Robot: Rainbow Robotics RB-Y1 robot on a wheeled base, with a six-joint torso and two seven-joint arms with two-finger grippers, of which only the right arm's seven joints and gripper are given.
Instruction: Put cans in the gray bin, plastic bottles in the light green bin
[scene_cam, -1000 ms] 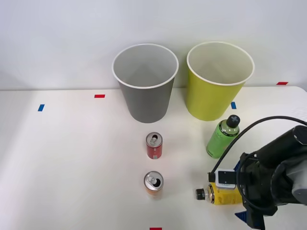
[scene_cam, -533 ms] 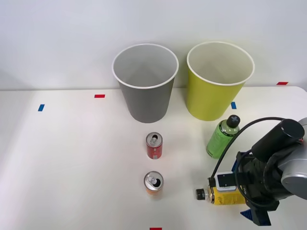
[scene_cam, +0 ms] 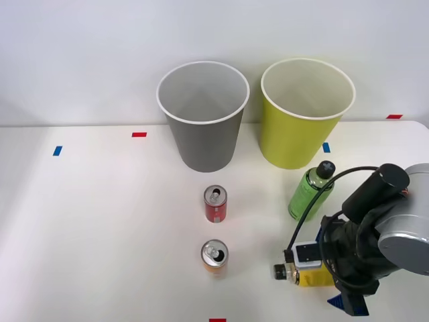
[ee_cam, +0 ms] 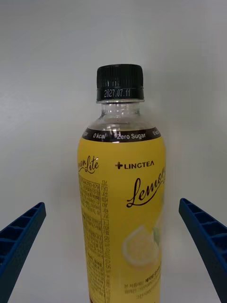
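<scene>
The right gripper (ee_cam: 113, 255) has its jaws spread wide apart, one blue ribbed finger (ee_cam: 19, 246) on each side of the yellow bottle (ee_cam: 122, 208), with clear gaps between each finger and the bottle's label, so nothing is clamped. The bottle lies centred between them, its black cap (ee_cam: 120, 83) pointing away from the wrist.

In the front view the yellow bottle (scene_cam: 310, 274) lies on its side on the white desk (scene_cam: 100, 235), cap toward the robot's left, its body partly hidden under the right arm's wrist (scene_cam: 365, 248). The green bottle (scene_cam: 310, 192) stands upright just beyond it, near the foot of the light green bin (scene_cam: 305, 114). The gray bin (scene_cam: 203, 115) stands beside that bin, to its left, the two close but apart.

The red can (scene_cam: 215, 204) stands upright in front of the gray bin, and the orange can (scene_cam: 215, 257) stands nearer the robot, in line with it. Both cans are well to the left of the yellow bottle. Small red and blue tape marks dot the desk.
</scene>
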